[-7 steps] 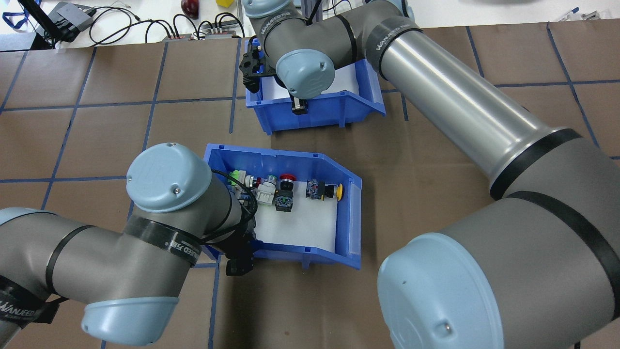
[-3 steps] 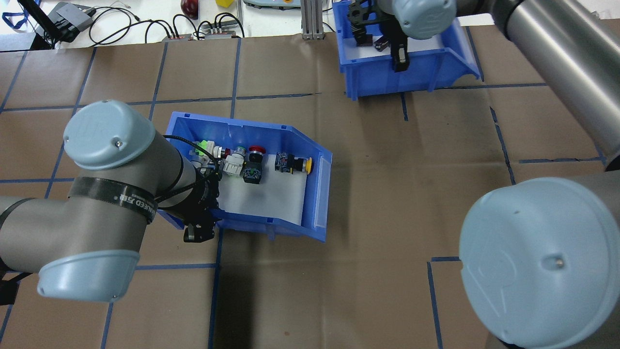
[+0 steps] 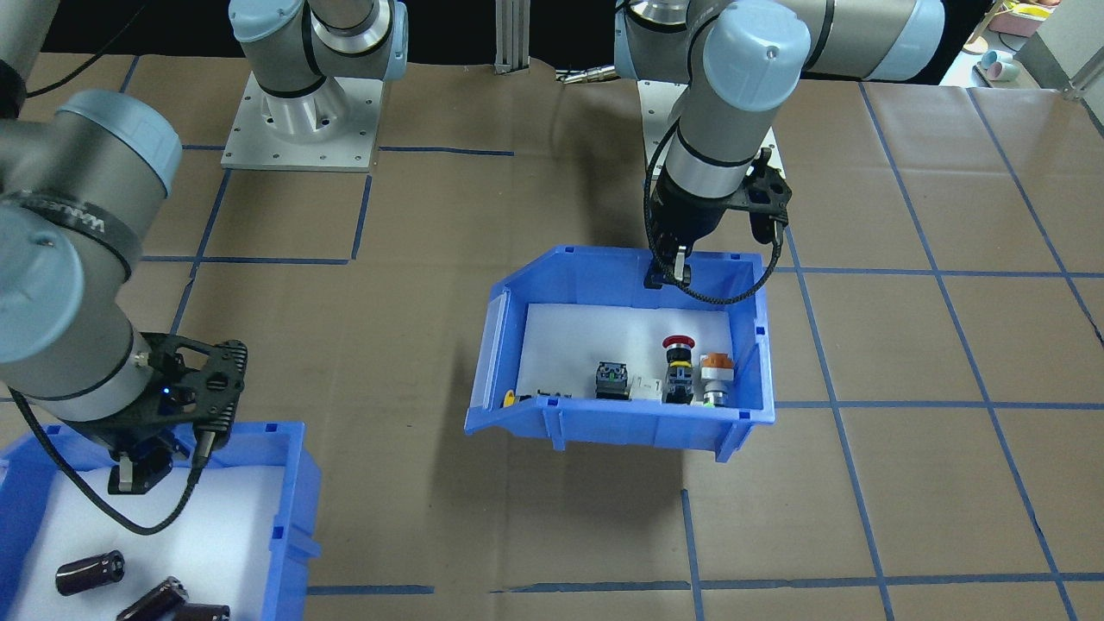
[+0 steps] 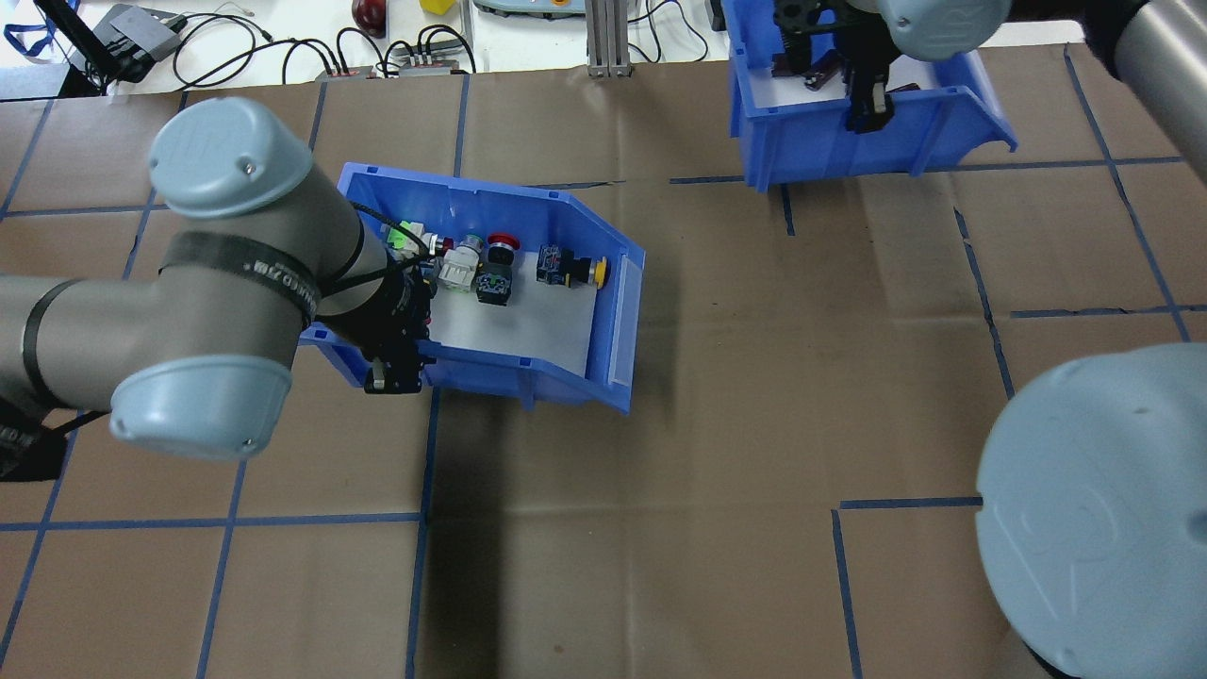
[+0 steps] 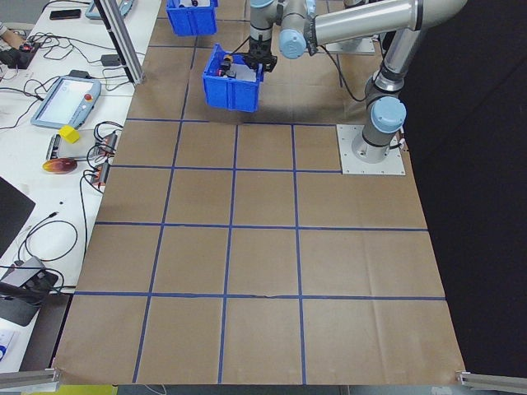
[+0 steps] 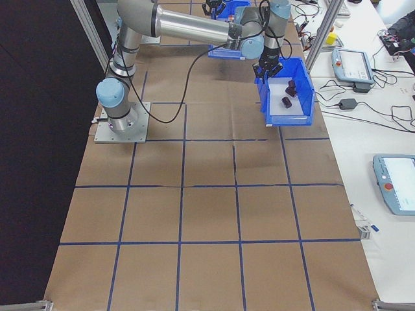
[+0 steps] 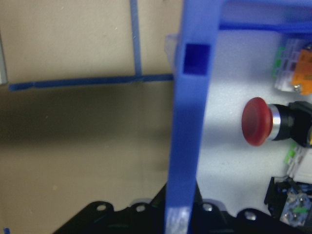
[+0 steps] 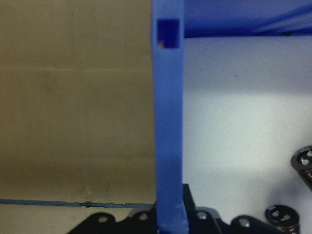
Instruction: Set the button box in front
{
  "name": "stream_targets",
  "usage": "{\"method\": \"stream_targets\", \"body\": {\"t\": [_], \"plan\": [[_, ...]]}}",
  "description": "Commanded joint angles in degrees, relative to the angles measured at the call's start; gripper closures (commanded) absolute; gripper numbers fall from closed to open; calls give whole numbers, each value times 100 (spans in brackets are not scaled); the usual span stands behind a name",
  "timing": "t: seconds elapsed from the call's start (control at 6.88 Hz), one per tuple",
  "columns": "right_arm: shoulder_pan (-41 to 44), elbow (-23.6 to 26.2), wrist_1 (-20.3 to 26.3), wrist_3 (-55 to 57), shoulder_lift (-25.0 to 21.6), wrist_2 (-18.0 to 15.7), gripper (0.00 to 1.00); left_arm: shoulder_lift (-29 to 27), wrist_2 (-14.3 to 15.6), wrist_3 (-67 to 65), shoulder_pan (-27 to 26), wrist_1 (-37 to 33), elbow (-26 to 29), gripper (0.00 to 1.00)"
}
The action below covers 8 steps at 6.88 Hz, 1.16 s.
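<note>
the left gripper (image 4: pixel 394 370) is clamped on the near wall of the button box (image 4: pixel 528 372), one finger inside and one outside the rim; the left wrist view shows that blue wall (image 7: pixel 187 122) running straight up between the jaws. the box hangs tilted above the brown paper-covered table (image 4: pixel 717 424), casting a shadow beneath it, left of centre in the overhead view. its sloped cut-out end points toward the table's middle. on its white liner (image 4: pixel 528 325) sit a red mushroom-cap button (image 4: pixel 502 243), a yellow-capped switch (image 4: pixel 598 272), a green one (image 4: pixel 408 235) and a black-bodied switch block (image 4: pixel 493 283), grouped along the far wall.

the right gripper (image 3: pixel 134 473) is closed on the wall of a second blue bin (image 4: pixel 830 141) at the far right edge of the table, the wall (image 8: pixel 168 122) passing between its jaws in the right wrist view. black cylindrical parts (image 3: pixel 90 573) lie on that bin's white liner.
</note>
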Motion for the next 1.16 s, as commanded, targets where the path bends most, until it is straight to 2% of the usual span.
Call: {"method": "stream_targets", "body": {"t": [0.0,0.29,0.58,0.87,1.02], "plan": [[-526,948,-14,-332,-861,222,94,-1230,-612,-558,-128,921,690,99],[-974,1801,-84,-719,-1583,249,94,-1944,-595,-1217,-592,1172,1304,99],[-1205,2418,-93,-975,-2120,302,94,-2017,-586,-1282,-691,1119,1307,95],[-1205,2674,-93,-975,-2306,302,94,-2157,-639,-1282,-717,1137,1360,89],[-1179,2745,-50,-958,-2385,302,94,-2193,-770,-1274,-718,1145,1351,87]]}}
